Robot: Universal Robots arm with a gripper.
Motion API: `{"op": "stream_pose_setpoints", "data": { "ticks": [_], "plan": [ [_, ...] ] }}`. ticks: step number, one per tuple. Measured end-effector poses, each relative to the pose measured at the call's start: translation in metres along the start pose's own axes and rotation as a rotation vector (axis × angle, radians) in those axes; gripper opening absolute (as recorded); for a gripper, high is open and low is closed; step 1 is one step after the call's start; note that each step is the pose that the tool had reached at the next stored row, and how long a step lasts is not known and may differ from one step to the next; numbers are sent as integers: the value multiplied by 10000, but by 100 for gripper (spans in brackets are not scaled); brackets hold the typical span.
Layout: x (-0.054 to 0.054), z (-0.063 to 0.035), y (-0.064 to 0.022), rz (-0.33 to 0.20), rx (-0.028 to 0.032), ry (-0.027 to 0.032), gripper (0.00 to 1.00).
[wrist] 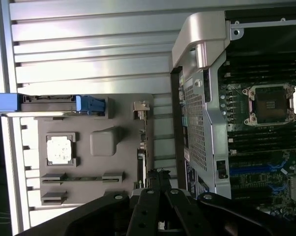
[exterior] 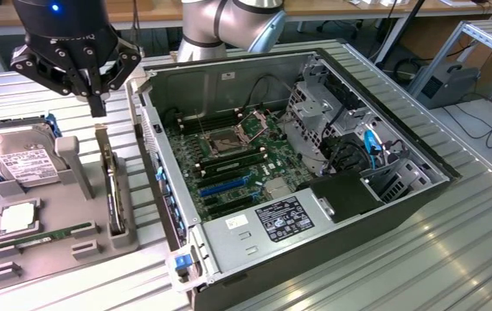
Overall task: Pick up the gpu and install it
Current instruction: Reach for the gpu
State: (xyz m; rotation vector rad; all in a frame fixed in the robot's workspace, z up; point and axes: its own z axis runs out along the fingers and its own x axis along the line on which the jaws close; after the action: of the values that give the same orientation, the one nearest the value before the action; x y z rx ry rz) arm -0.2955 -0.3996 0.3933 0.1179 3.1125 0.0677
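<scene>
The gpu stands on its long edge in a slot along the grey holder tray, on the side nearest the computer case. In the wrist view the gpu appears edge-on, with its silver bracket at one end. My gripper hangs above the far end of the card, apart from it, fingers pressed together and holding nothing. In the wrist view my gripper points over the card's edge.
The open computer case lies on the exterior view's right, showing the motherboard with blue slots. On the tray are a hard drive, a CPU and a RAM stick. The slatted metal table surrounds everything.
</scene>
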Motion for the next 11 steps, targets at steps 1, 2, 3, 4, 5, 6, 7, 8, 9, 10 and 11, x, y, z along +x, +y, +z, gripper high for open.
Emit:
{"op": "stream_pose_setpoints", "data": {
  "ticks": [1, 2, 3, 4, 5, 6, 7, 8, 9, 10, 11],
  "plan": [
    [0, 0, -4, 1, 0, 0, 11],
    [0, 0, -8, 1, 0, 0, 11],
    [0, -1, -14, 0, 0, 0, 11],
    [0, -1, -20, 0, 1, 0, 11],
    [-1, -1, -27, 0, 1, 0, 11],
    [-1, -2, -35, 1, 1, 0, 11],
    [-2, -2, -43, 1, 0, 0, 11],
    [-3, -3, -56, 0, 1, 1, 11],
    [-3, -3, -63, 1, 0, 0, 11],
    [-4, -3, -70, 0, 0, 0, 11],
    [-4, -4, -79, 0, 0, 0, 11]
  ]
}}
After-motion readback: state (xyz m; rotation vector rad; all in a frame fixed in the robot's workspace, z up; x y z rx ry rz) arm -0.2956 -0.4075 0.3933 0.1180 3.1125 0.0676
